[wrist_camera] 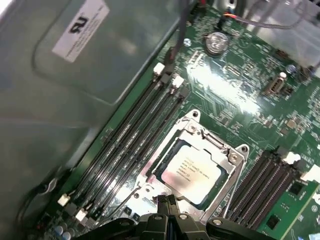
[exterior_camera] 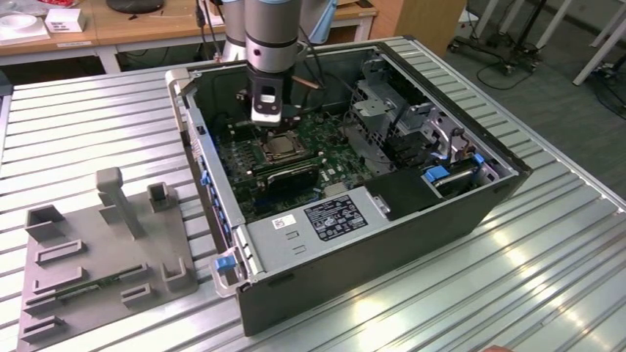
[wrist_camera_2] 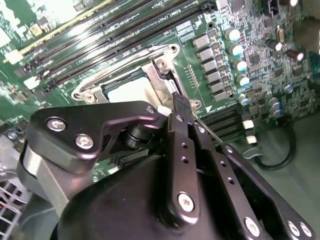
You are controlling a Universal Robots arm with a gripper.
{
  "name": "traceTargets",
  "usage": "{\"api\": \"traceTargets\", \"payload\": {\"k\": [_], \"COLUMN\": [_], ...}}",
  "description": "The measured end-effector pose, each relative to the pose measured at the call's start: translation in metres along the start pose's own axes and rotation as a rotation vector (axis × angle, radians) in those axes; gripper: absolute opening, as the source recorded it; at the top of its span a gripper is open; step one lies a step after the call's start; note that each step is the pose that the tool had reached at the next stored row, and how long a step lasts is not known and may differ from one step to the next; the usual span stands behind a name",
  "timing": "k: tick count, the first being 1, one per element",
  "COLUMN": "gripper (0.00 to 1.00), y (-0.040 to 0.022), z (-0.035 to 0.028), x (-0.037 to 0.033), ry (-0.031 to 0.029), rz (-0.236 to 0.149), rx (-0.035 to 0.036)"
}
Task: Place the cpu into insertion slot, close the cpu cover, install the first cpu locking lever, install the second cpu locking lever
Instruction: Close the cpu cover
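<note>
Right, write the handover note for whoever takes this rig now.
Gripper: shut, tips at the cover's edge; nothing shows between them.
Cpu: seated, visible through the cover's window.
Cover: down flat over it.
Done: cpu placed, cover closed.
Left: both levers; I cannot tell whether either is latched.

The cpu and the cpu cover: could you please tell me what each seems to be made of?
The cpu: its top looks like matte silvery-tan metal, with a soft, even sheen. The cpu cover: thin silver sheet metal, possibly steel, judging by its bright glints.
</note>
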State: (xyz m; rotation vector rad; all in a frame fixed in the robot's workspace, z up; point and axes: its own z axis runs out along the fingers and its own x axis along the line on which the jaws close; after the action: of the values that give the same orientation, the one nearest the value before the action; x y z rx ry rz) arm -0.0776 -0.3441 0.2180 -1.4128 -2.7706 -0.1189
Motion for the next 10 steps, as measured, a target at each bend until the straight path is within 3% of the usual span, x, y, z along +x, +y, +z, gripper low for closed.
{"api": "traceTargets", "payload": {"k": [10], "gripper": [0.11], "y": [0.0000], "z": [0.0009], "x": [0.0000], "ry": [0.0096], "rz": [-0.179], "rx": [0.0111]}}
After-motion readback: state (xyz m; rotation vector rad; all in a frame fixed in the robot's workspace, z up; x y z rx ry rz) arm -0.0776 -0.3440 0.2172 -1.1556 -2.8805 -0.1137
